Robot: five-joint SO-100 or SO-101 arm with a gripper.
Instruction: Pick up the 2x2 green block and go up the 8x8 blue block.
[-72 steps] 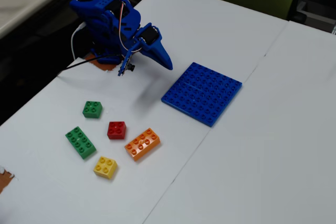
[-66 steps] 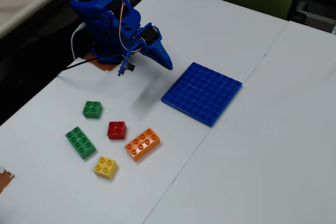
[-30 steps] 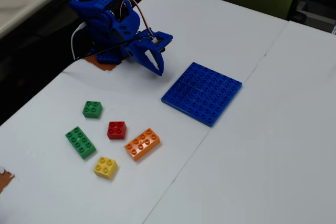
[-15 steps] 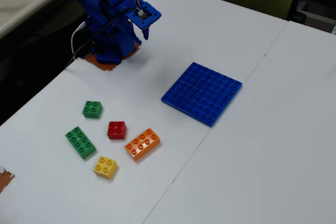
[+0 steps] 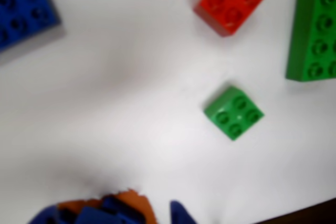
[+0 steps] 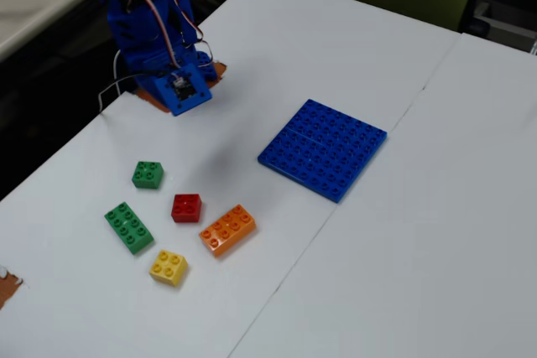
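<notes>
On the white table [image 6: 403, 232], fixed view: the blue arm [image 6: 147, 27] stands at the far left edge, its wrist tipped down toward the bricks. The gripper itself is hard to read there: the wrist camera housing faces the lens and hides the fingers. Wrist view only shows one blue fingertip [image 5: 181, 214] poking in at the bottom edge, plus a bit of the arm base. Cannot tell how far the jaws are apart. Nothing sits between them, nothing touched.

2x2 green block [image 6: 148, 174] [image 5: 234, 112] lies flat on the table, studs up, well apart from the fingertip. It's the brick nearest the arm. Red 2x2 brick [image 6: 186, 207] near it, longer green brick [image 6: 128, 227] on the other side, orange brick [image 6: 227, 229] and yellow brick [image 6: 169, 267] further out. None of them touch.

8x8 blue block [image 6: 323, 148] lies flat to the right in the fixed view, bare on top, well clear of the brick cluster. Wrist view catches just its corner [image 5: 21, 3] top left.
</notes>
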